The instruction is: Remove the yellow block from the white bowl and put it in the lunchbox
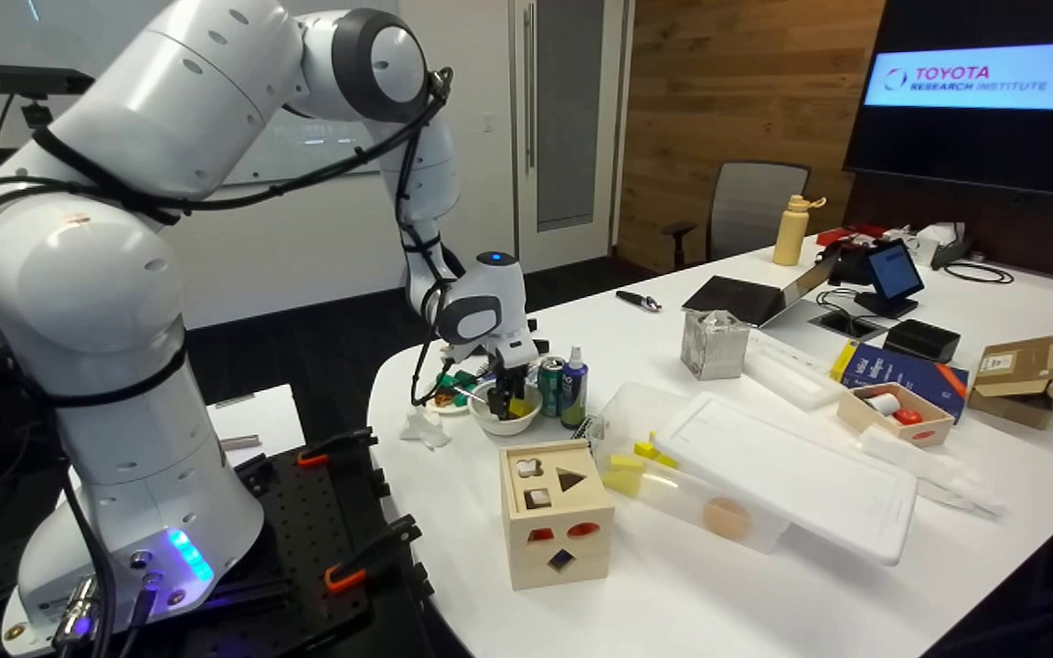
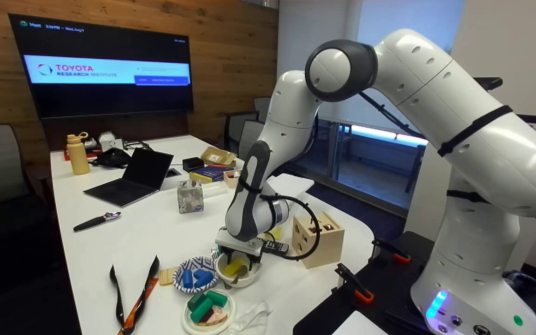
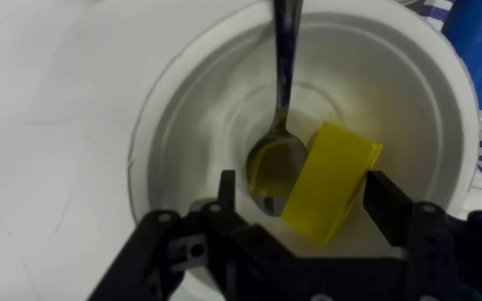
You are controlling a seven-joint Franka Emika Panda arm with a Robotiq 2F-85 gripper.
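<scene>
The block lies in the bowl, just beside the spoon, whose handle runs up across the rim. In the wrist view the block's long axis slants, the upper end leaning right and the lower end left; a broad face is turned up, and a narrow side shows along the right. The fingers are released, spread with the block and the spoon's head between them: one tip is close by the block's narrow side, though whether it touches cannot be told, and the other is apart from it, past the spoon. In an exterior view the bowl stands near the rounded left corner of the surface, with the can and the spray bottle just beside it. The cube stands near the edge that faces the arm's base, and the lunchbox lies farther in from that edge, with yellow pieces inside and the lid tilted across it. In an exterior view the block slants, its long axis rising to the right; near its bowl are the patterned bowl, holding blue blocks, and the plate, holding green blocks, while the tongs lie towards the surface's left edge.
</scene>
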